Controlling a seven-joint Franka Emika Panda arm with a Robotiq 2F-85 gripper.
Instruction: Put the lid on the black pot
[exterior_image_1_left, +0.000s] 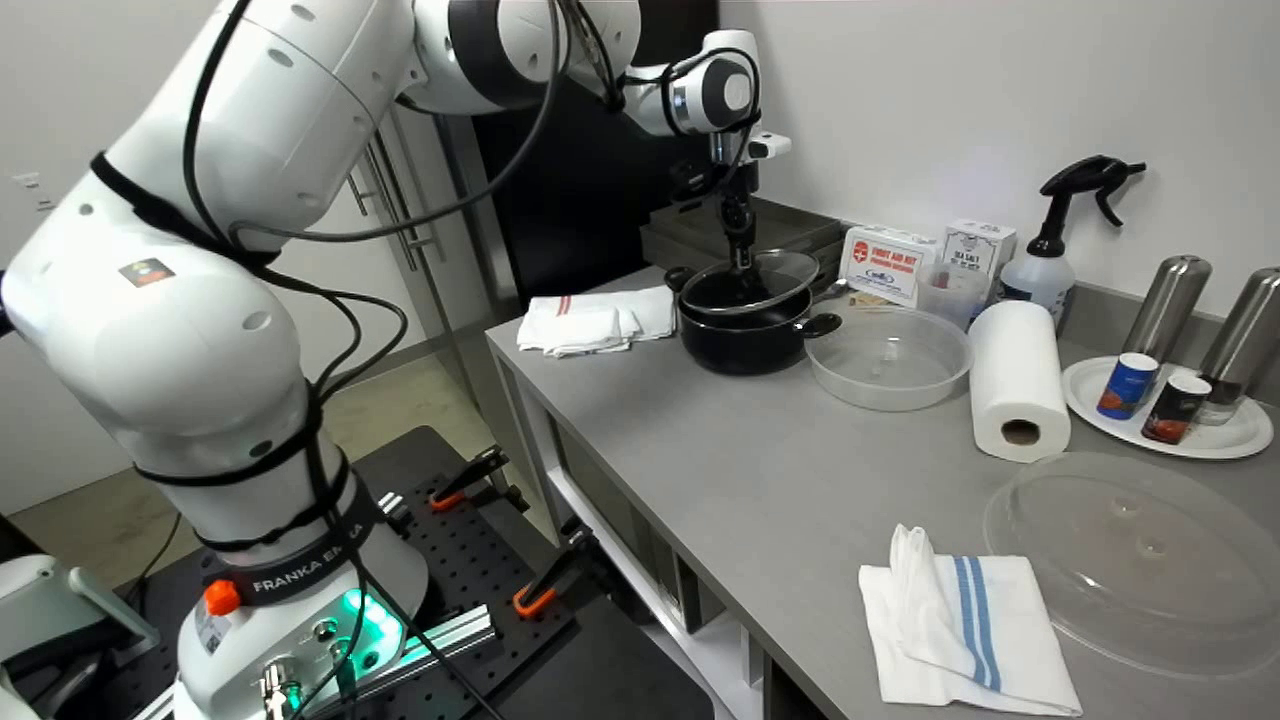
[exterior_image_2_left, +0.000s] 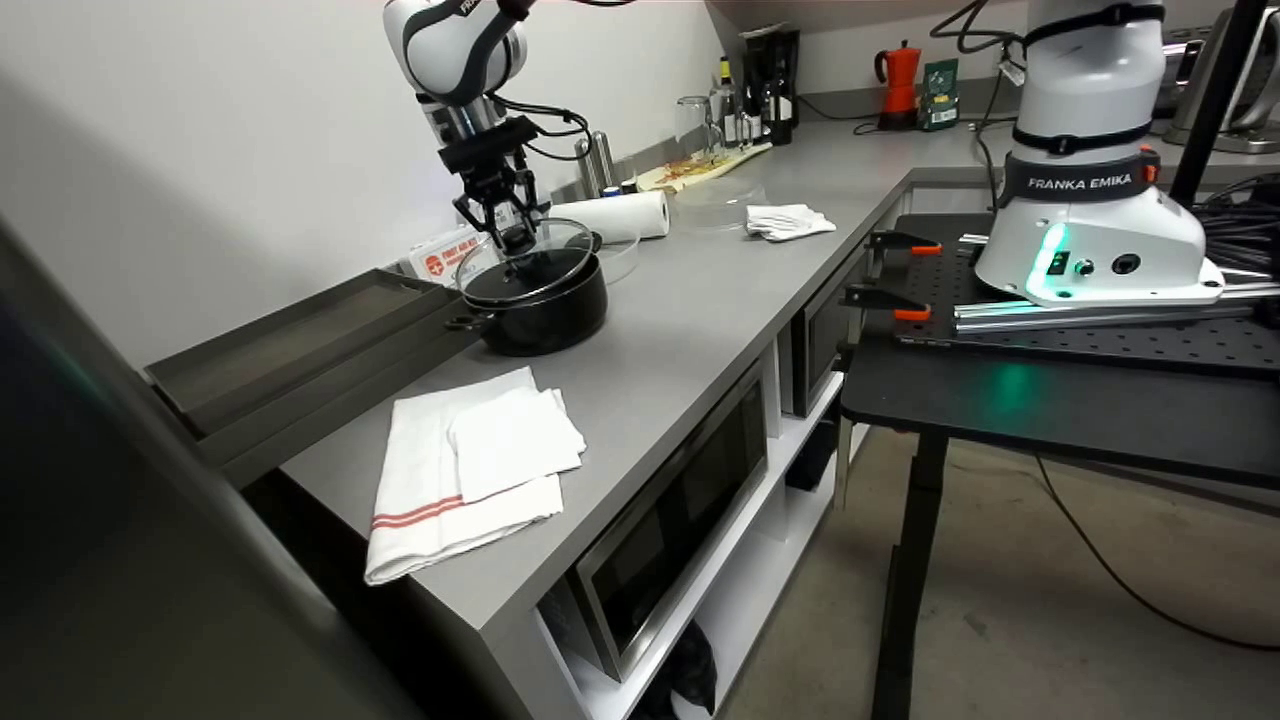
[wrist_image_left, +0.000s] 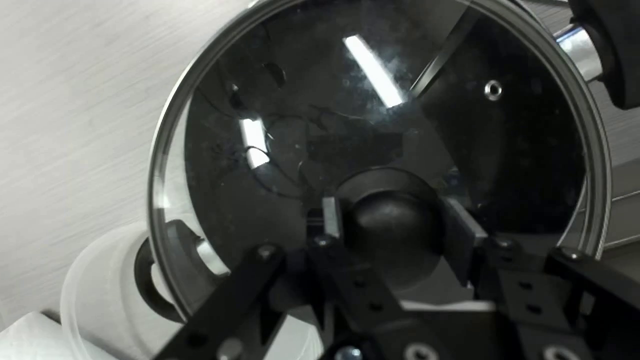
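We've got the lid (wrist_image_left: 365, 145) over the black pot (exterior_image_1_left: 742, 348), tipped: in an exterior view its edge sits high at 2 o'clock and dips toward 8; we can't tell if the low side touches the pot's rim. The gripper (wrist_image_left: 397, 230) is narrowed onto the lid's dark knob (wrist_image_left: 392, 215), one finger each side. In the wrist view a pale sliver shows through the glass at 9 o'clock, so lid edge and pot edge are out of line there; handles (wrist_image_left: 617, 55) at 2 and 8. Room around the pot, in an exterior view: clear bowl (exterior_image_1_left: 885, 390) just beside the handle at 3 o'clock, first aid box (exterior_image_1_left: 885, 262) near at 2, dark trays (exterior_image_1_left: 795, 225) behind at 12, folded red-striped towel (exterior_image_1_left: 598, 322) just beside at 9. Our open side is 5 to 7, grey counter (exterior_image_1_left: 710, 440) running out to its front edge.
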